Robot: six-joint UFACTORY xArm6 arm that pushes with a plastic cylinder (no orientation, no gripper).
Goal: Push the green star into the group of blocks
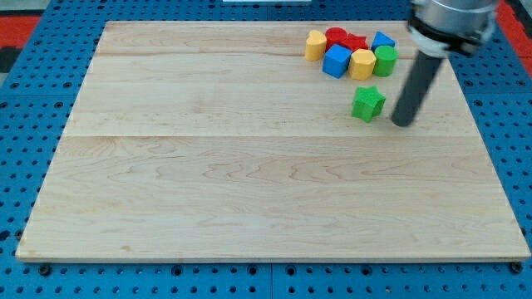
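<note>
Here is the wooden board [249, 166] sitting on a blue pegboard [25, 124], and all the action is up at the view's top right. The green star [367, 103] lies by itself, just below the cluster and apart from it, with a strip of bare wood between. My tip [402, 123] is down on the board just to the view's right of the star, close beside it but with a sliver of gap showing, so not touching. There is no pincer on this arm at all, only the straight dark rod, so nothing is clasped or released.

Now the group: a yellow block [314, 46] at its left end, a blue cube [337, 61] beside it, a second yellow block [362, 64] directly above the star, and a green cylinder [385, 60] on the right. Behind them sit a red round block [336, 35], another red block [357, 41] whose shape I cannot make out, and a second blue block [382, 39]. The second yellow block and the green cylinder are the nearest pieces facing the star
</note>
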